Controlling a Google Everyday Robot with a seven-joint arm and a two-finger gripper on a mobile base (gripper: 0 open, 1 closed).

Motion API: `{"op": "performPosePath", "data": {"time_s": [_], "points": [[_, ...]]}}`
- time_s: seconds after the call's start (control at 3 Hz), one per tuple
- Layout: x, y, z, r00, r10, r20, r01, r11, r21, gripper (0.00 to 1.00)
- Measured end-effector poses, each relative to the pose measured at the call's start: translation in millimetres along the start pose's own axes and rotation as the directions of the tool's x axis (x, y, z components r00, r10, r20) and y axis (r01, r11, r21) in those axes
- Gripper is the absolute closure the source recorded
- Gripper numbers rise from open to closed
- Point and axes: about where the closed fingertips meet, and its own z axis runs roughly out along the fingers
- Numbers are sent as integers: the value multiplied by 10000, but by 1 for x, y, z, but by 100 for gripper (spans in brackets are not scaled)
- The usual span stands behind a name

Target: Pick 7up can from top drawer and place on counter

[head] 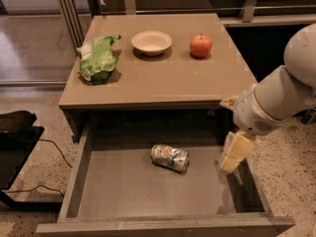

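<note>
The 7up can [170, 157] lies on its side on the flat bottom of the open top drawer [123, 191], near its middle. The counter [163, 78] is the tan top above the drawer. My gripper [233, 152] hangs on the white arm at the drawer's right side, above the right wall, to the right of the can and apart from it. It holds nothing that I can see.
On the counter lie a crinkled green chip bag [98, 59] at the left, a pale bowl [151, 42] at the back middle and an orange-red fruit [201, 46] at the back right. A black object [15, 132] stands on the speckled floor at the left.
</note>
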Motion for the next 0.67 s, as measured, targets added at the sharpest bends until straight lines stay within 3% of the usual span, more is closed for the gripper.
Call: {"op": "performPosePath", "data": {"time_s": [0.33,0.67], "points": [[-7,-2,51,9889,326,1453,-312,9994,-122,0],[-10,-5,93,9533,641,2952,-691,9976,66,0]]}}
